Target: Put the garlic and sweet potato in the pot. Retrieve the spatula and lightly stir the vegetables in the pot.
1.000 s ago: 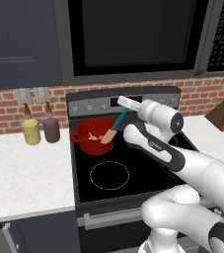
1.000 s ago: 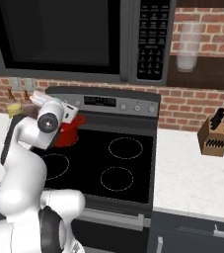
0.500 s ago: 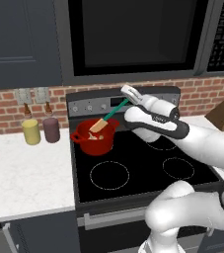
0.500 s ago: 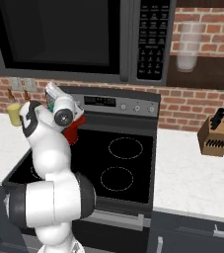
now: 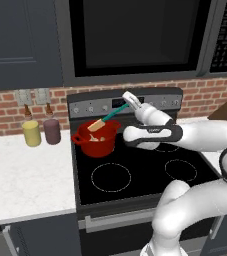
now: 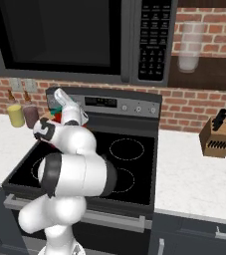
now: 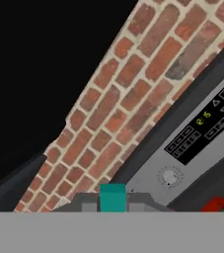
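The spatula (image 5: 106,120) is in my grip. My fingers are closed tight on the far end of its teal handle, and in the hand view this handle (image 7: 112,197) stands as a small teal block between my two tips. I judge it a light and stiff tool, rigid enough to push food without bending, but thin and smooth, so it could turn or slip in my hold if the head meets resistance. A hold on the handle end gives long reach, but less control at the head.

Its long axis is slanted: the handle rises up and to the right toward my gripper (image 5: 128,99), and the flat yellow-orange head (image 5: 96,125) points down and to the left, into the mouth of the pot (image 5: 97,141). The head is at the rim or just inside it; I cannot tell whether it touches the contents. Something pale shows inside the pot, but it is too small for me to say if it is the garlic or the sweet potato.

The pot stands on the rear left burner of the stove (image 5: 145,175). Left of it, on the counter (image 5: 25,170) by the brick wall, stand a yellow jar (image 5: 31,133) and a maroon jar (image 5: 51,131), well apart from my work.
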